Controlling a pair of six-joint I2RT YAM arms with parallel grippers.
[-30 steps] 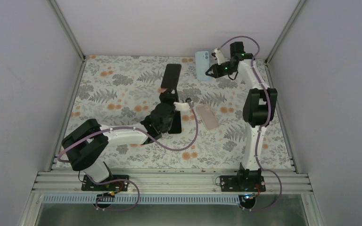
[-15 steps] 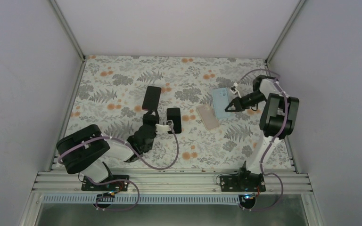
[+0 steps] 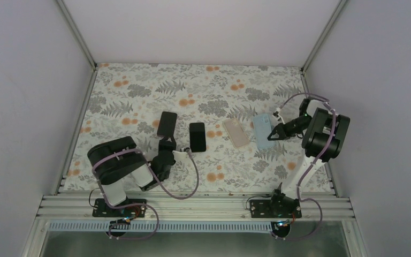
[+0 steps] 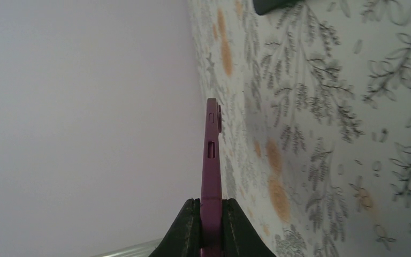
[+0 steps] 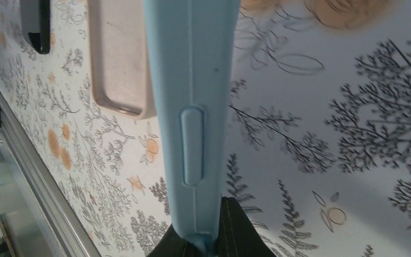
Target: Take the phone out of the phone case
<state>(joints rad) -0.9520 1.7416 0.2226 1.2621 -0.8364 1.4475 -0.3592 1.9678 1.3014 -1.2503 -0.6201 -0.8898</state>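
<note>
Left gripper [image 4: 211, 206]: pinches maroon phone [image 4: 212, 155] end-on | right gripper [image 5: 212, 241]: pinches blue case [image 5: 192, 80] | black phone [image 3: 197, 137]: nearer left arm.

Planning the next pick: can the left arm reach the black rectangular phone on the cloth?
Probably not yet: the black rectangular phone lies near and uncovered, but the left fingers are shut on a thin maroon phone.

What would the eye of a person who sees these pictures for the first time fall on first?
One arm holds a phone case and the other a phone, each by its edge: the right gripper is shut on a light blue case at the right of the floral table, and the left gripper is shut on a maroon phone left of centre. Between them a black phone and a beige case lie flat.
</note>
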